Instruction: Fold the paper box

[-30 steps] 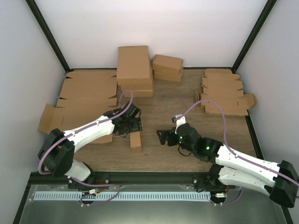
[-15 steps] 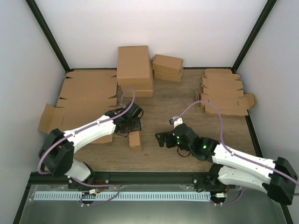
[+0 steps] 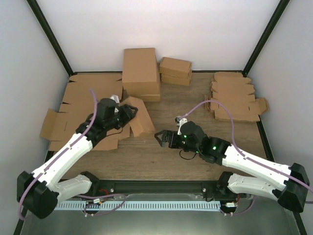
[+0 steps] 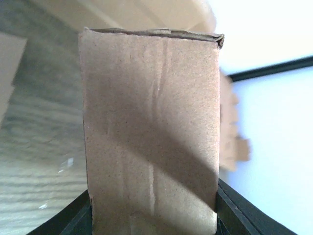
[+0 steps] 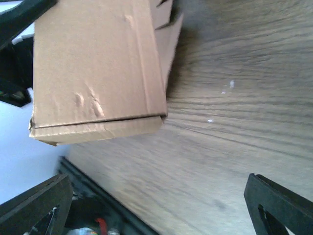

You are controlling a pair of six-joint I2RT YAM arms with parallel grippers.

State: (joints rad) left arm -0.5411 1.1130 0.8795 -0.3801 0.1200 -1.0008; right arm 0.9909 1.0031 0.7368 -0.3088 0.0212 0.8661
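Clamping brown paper box (image 3: 141,125), folded shut, dented: left gripper (image 3: 129,113); right gripper (image 3: 161,138) wide open, empty.

The wooden table (image 3: 146,161) bears flat cardboard sheets (image 3: 90,95) (left), folded boxes (image 3: 141,73) behind, die-cut blanks (image 3: 234,98) right.

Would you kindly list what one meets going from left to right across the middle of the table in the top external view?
flat cardboard sheets → paper box → right gripper → stack of die-cut blanks
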